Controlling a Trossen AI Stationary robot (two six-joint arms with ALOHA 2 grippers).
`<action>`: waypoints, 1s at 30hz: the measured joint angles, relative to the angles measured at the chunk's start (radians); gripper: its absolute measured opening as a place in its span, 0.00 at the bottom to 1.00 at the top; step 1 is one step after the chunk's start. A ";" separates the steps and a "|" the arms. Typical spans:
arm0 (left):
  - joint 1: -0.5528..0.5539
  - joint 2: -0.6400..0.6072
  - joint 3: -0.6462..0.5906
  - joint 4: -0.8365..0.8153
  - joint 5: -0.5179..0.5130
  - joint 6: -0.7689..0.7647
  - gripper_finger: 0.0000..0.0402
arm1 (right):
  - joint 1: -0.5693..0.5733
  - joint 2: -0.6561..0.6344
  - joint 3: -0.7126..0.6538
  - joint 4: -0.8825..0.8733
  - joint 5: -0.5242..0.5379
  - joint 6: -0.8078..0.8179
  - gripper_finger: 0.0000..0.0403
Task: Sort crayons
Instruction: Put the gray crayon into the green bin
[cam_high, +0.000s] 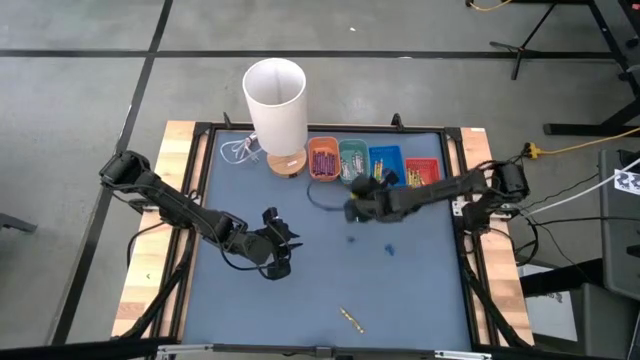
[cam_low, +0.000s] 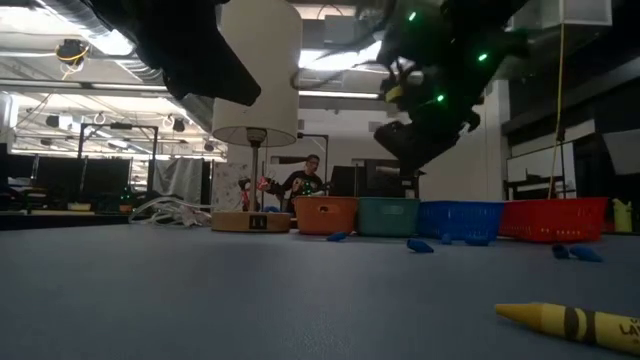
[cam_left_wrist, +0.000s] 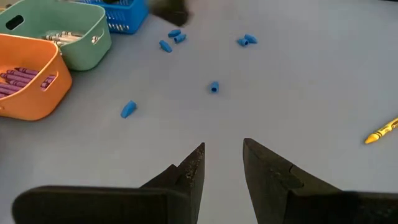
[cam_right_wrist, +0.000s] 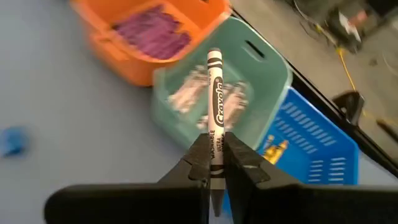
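- We see the right gripper (cam_right_wrist: 216, 163) clamped on a white crayon (cam_right_wrist: 215, 106), which stands up between its fingers above the green tray (cam_right_wrist: 273, 74).
- In the high view this gripper (cam_high: 358, 208) hangs over the mat just in front of the row of trays.
- The left gripper (cam_left_wrist: 222, 163) hovers over the bare mat with a narrow gap between its fingers and nothing in it; from above it (cam_high: 277, 243) sits left of centre.
- The orange tray (cam_right_wrist: 124, 53) holds purple crayons (cam_right_wrist: 152, 28); the green tray holds pale ones; the blue tray (cam_right_wrist: 323, 155) beside it has yellow crayons (cam_right_wrist: 273, 149) inside. A red tray (cam_high: 422, 171) ends the row.
- One yellow crayon (cam_high: 350, 319) lies alone near the front edge of the mat, well apart from the trays.
- Small blue bits (cam_left_wrist: 128, 109) are scattered across the blue-grey mat (cam_high: 420, 290).
- A lamp with a white shade (cam_high: 275, 100) stands on a wooden base at the left end of the row.
- Beyond the table we make out a workshop room with ceiling lights, and a person (cam_low: 305, 180) seated far behind.
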 joint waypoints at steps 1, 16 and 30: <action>0.000 0.000 0.000 0.000 0.000 0.000 0.23 | -0.029 0.000 0.000 0.000 -0.006 0.000 0.06; 0.000 0.000 0.000 0.000 0.000 0.002 0.23 | -0.247 0.000 0.001 0.149 -0.280 0.000 0.06; 0.000 0.000 0.000 0.000 0.000 0.002 0.23 | -0.257 0.000 0.001 0.185 -0.280 0.000 0.10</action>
